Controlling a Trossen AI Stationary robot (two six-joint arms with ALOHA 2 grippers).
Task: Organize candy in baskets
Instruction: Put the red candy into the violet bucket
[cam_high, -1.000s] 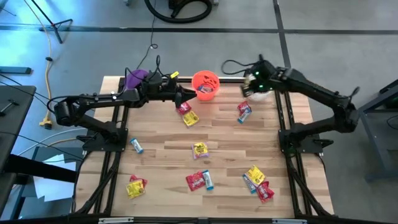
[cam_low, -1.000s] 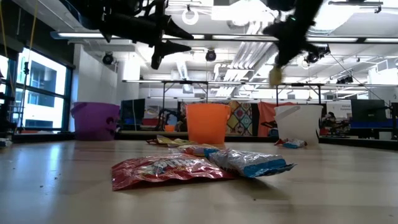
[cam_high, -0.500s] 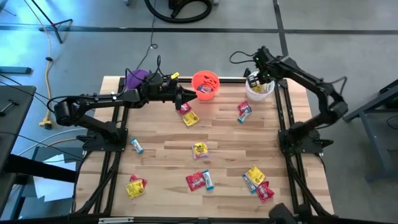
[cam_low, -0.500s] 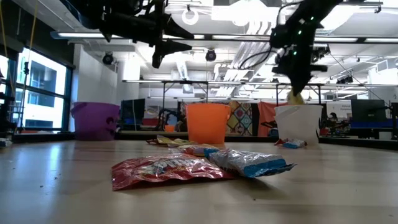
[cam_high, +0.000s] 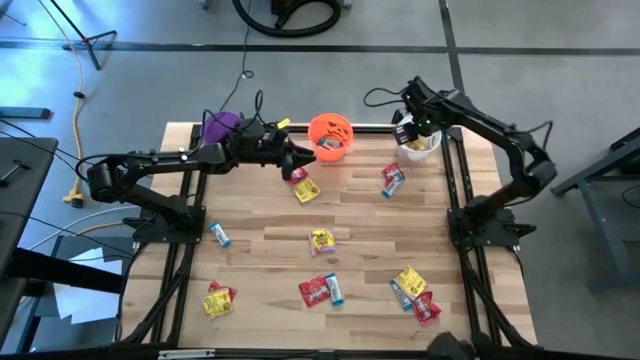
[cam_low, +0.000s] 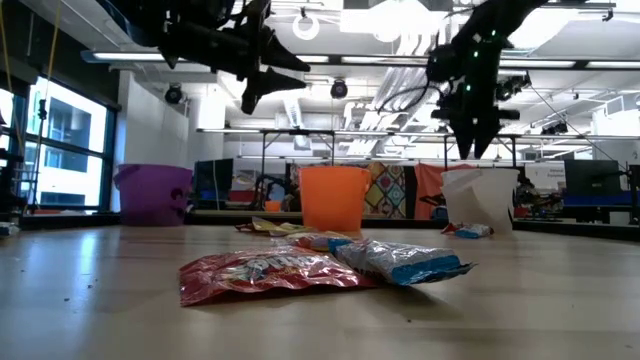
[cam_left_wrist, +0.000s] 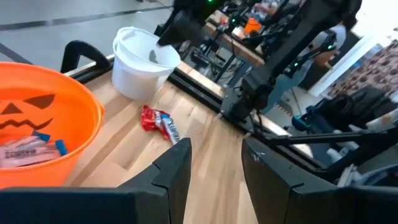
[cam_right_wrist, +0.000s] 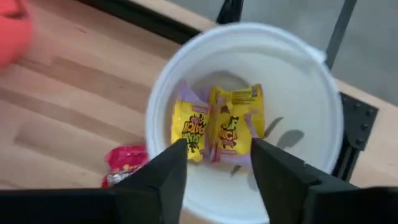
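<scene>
Candy: small wrapped packets, red, yellow and blue-and-white, scattered over the table (cam_high: 260, 235) – one yellow packet (cam_high: 321, 239) lies near the middle, a red one (cam_high: 315, 290) nearer the front edge.
Handling: the packets look light, soft and crinkly, probably slippery – best pinched flat across the middle of the wrapper, not at a loose end.
Buckets: purple bucket (cam_high: 218, 125), orange bucket (cam_high: 331, 135) and white bucket (cam_high: 417, 149) stand in a row along the far edge.
White bucket contents: two yellow packets (cam_right_wrist: 217, 127) lie on its floor.
Right gripper (cam_right_wrist: 214, 165): poised directly above the white bucket's mouth, fingers spread, nothing between them.
Left gripper (cam_left_wrist: 214, 165): held out level just beside the orange bucket, above a red and a yellow packet – fingers parted, empty.
</scene>
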